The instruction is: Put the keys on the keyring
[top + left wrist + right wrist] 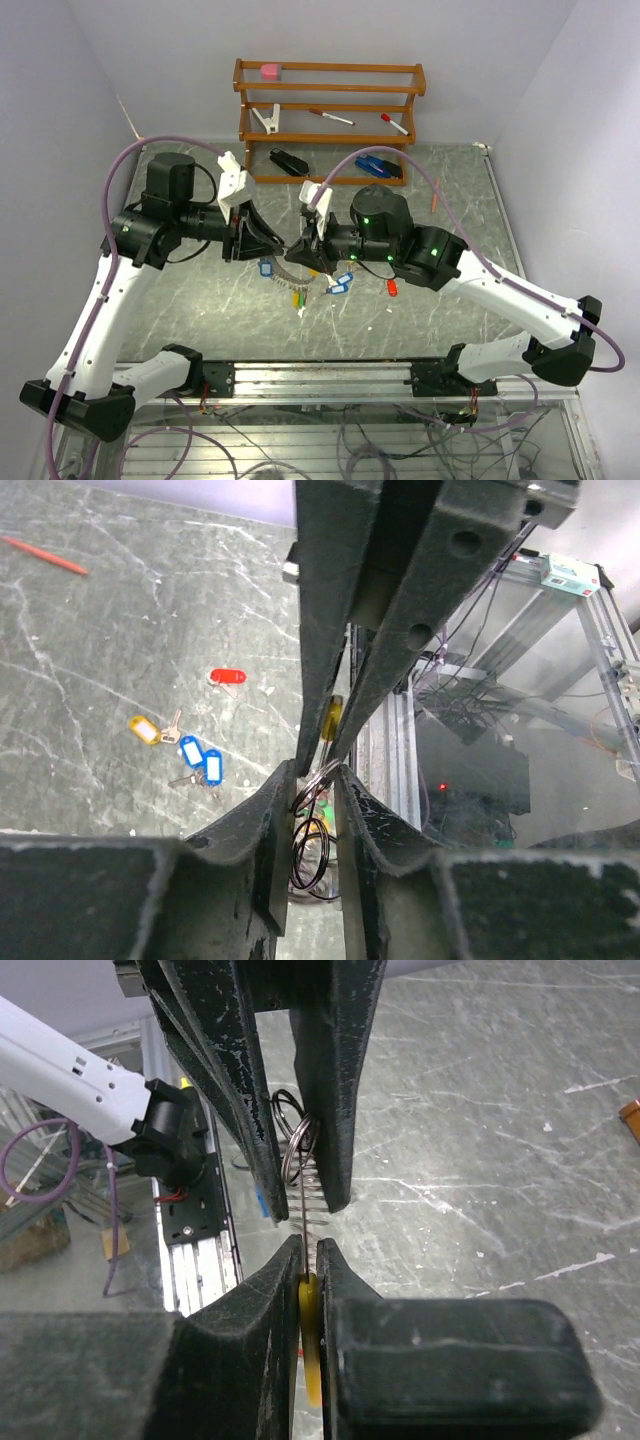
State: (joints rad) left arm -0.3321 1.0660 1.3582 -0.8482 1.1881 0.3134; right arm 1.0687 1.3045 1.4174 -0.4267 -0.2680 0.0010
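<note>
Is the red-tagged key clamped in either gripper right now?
No, the red-tagged key lies loose on the table with nothing touching it.

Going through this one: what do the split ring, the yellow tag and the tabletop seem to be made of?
The split ring looks like metal wire, silvery and glossy: thin loops that catch the light. The yellow tag is probably plastic, with a smooth, evenly coloured face. The tabletop looks like grey-green marble with white veins, though it could be a printed laminate.
</note>
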